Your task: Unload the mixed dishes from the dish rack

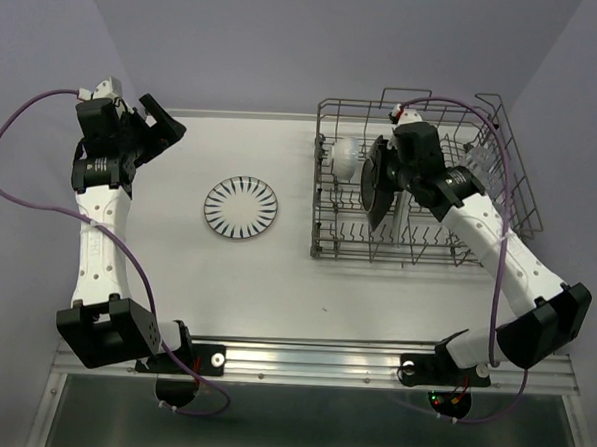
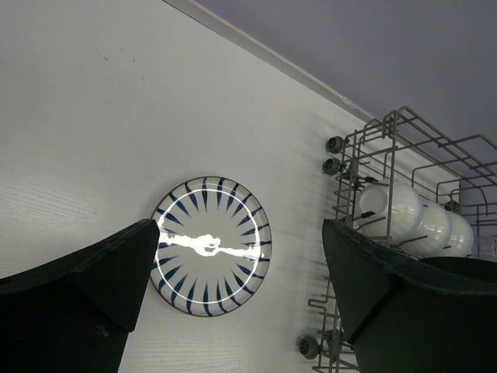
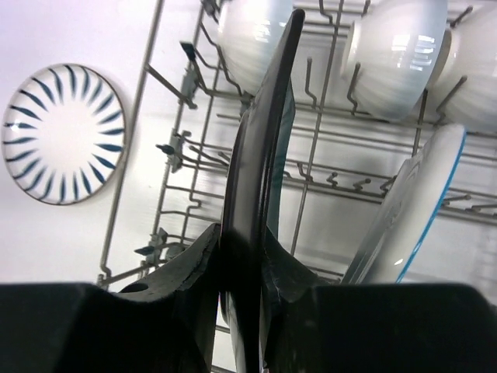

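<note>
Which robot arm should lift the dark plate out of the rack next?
The right one. Its right pincer is shut on the edge of the dark plate, at the dish rack. The left pincer is open, holds nothing, and sits on the far side of the striped plate.

Premises: robotics test cell, not a home kitchen. Bare white desk boxed in by plain lavender panels. The aluminium rail at the desk's near edge carries both arms. Purple cables exposed. The dish rack is the sole household fitting.
</note>
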`<state>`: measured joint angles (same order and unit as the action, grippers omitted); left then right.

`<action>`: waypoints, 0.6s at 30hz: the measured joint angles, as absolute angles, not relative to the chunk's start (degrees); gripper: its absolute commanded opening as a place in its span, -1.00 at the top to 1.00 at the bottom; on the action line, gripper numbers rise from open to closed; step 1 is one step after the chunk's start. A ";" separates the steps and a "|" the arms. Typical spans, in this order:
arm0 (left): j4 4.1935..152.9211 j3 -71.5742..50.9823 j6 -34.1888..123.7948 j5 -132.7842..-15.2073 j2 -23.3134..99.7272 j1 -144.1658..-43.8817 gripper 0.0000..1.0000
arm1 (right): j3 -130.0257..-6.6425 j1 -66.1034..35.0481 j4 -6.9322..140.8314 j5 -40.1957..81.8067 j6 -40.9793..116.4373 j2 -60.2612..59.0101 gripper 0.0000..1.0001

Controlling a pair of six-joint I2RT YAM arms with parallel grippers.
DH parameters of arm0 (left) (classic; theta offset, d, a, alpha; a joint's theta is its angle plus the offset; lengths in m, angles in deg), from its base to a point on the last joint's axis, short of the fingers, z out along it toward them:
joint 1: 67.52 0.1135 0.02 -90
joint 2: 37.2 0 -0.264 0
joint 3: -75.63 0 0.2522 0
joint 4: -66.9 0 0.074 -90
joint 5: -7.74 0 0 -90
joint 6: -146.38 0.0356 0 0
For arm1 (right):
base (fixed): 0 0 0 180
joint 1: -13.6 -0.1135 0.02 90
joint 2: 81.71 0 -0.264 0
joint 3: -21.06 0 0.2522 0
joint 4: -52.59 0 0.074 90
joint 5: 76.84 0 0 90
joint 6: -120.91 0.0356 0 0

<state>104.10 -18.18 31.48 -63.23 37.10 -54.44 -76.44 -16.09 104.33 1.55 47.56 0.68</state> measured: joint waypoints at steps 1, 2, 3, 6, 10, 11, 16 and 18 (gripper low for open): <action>104.12 -18.18 31.48 -63.19 37.08 -54.49 -0.98 | -76.38 -15.74 103.87 2.03 47.47 -0.04 0.99; 104.12 -18.18 31.48 -63.19 36.95 -54.66 -0.98 | -76.12 -15.22 102.87 2.99 47.34 -1.07 0.99; 104.12 -18.18 31.48 -63.19 36.86 -54.66 -0.98 | -75.94 -14.72 102.30 3.78 47.27 -1.79 0.99; 104.10 -18.18 31.48 -63.14 36.54 -54.73 -0.98 | -75.44 -13.10 100.88 5.44 46.07 -3.36 0.99; 104.02 -18.18 31.43 -61.92 36.45 -55.23 -0.98 | -75.44 -11.77 100.77 9.28 40.19 -3.45 0.99; 103.99 -18.18 31.39 -61.09 36.45 -55.65 -0.98 | -75.44 -11.50 100.75 10.64 38.51 -3.45 0.99; 102.92 -18.18 30.52 -58.23 36.45 -60.87 -0.98 | -76.10 -11.61 101.27 22.31 24.94 -3.43 0.99; 102.31 -18.18 29.58 -57.33 36.45 -64.80 -0.98 | -77.95 -11.74 102.78 27.25 19.54 -3.27 0.99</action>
